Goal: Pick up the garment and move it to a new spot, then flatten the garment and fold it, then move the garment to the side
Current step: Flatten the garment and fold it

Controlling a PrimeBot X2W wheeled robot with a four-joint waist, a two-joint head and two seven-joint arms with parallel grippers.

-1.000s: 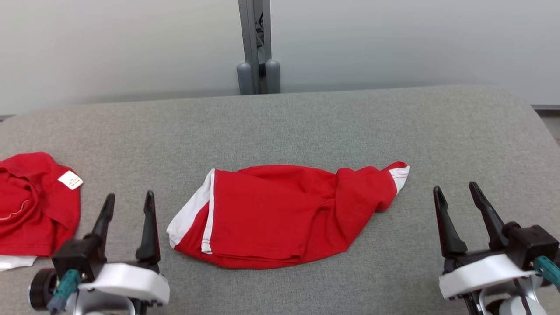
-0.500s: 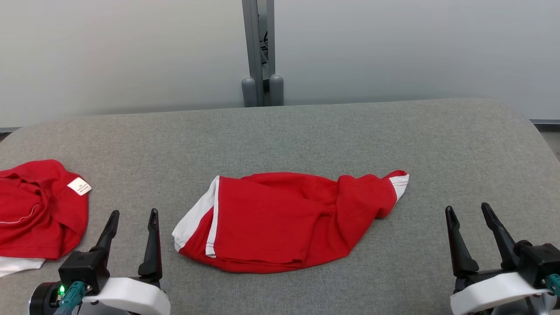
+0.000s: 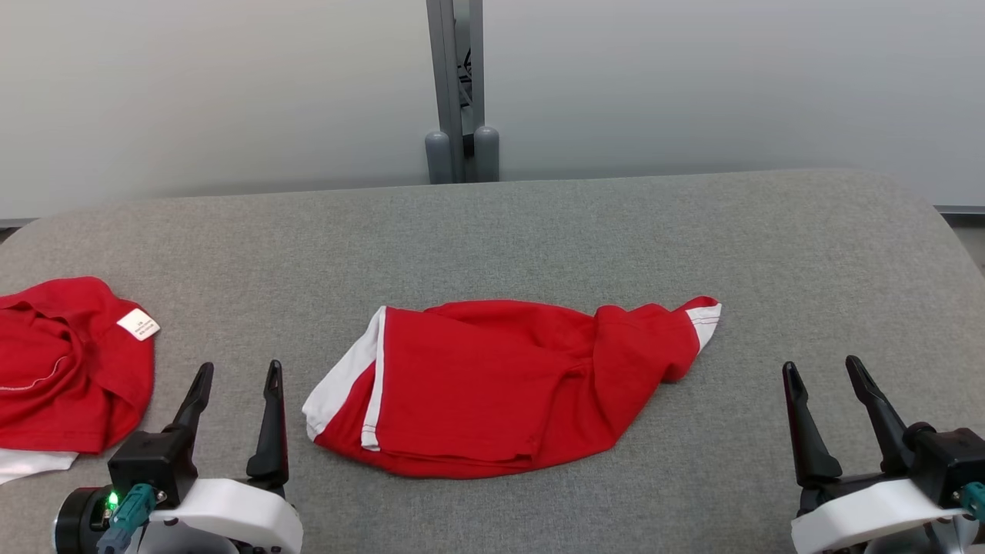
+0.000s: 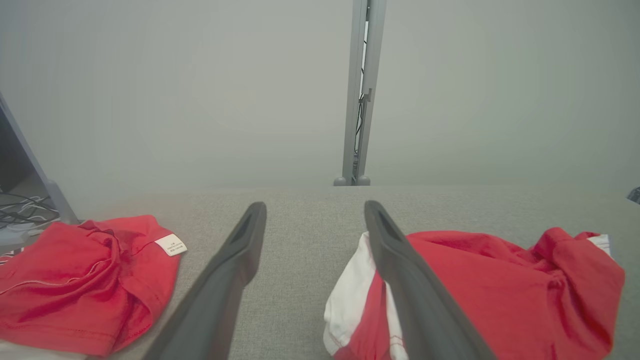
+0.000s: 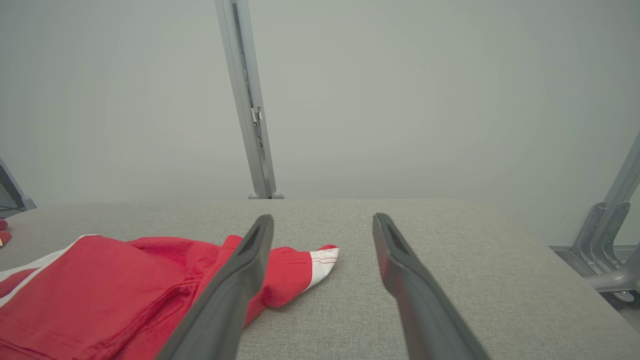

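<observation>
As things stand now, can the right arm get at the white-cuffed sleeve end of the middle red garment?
Probably yes. The right gripper is open, and only bare grey table lies between it and the sleeve end of the garment; nothing stands in the way.

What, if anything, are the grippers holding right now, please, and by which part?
Nothing is held. The left gripper and right gripper are both open and empty, on either side of the garment, which lies loose on the table.

bare table (image 3: 539, 231) btwn garment (image 3: 492, 385) & red heap (image 3: 69, 369) at left, right side open, post (image 3: 460, 85) behind
</observation>
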